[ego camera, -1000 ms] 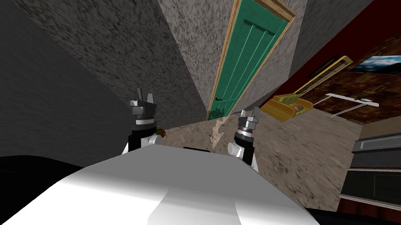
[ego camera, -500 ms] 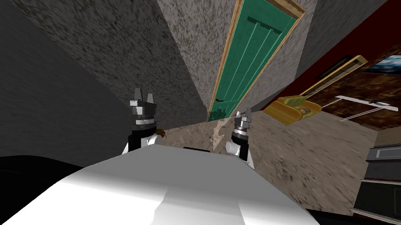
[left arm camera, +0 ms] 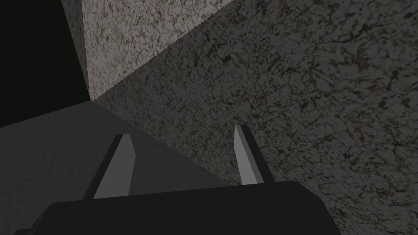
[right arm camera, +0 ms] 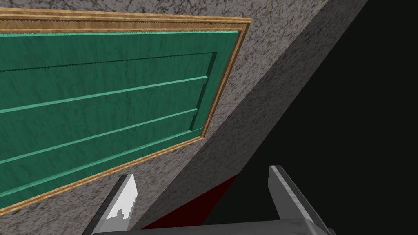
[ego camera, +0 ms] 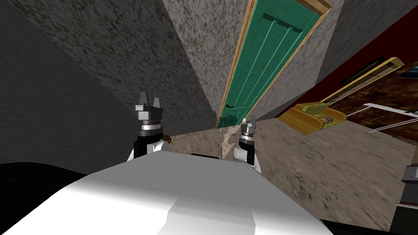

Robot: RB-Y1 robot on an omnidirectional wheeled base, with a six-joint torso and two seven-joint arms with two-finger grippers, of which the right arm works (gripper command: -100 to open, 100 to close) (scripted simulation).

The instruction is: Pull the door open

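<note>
Judging by what's in front of me, the real work hasn't started. The green door (ego camera: pixel 262 66) sits shut in its wooden frame (right arm camera: pixel 122 23) at the far end of the grey-walled hallway, well ahead of both arms. Its dark lever handle (ego camera: pixel 229 106) is on the left edge, with nothing touching it.

The right jaws are spread apart and empty, held up in front and aimed at the wall just beside the frame. The left jaws are also spread and empty, facing the grey wall (left arm camera: pixel 285 81).

I'd say what's left is closing in, clamping the handle and pulling.

As for containers, the nearest thing to one is the yellow armchair (ego camera: pixel 316 117) off to the right. Something small is on its seat, but I can't make it out.
</note>
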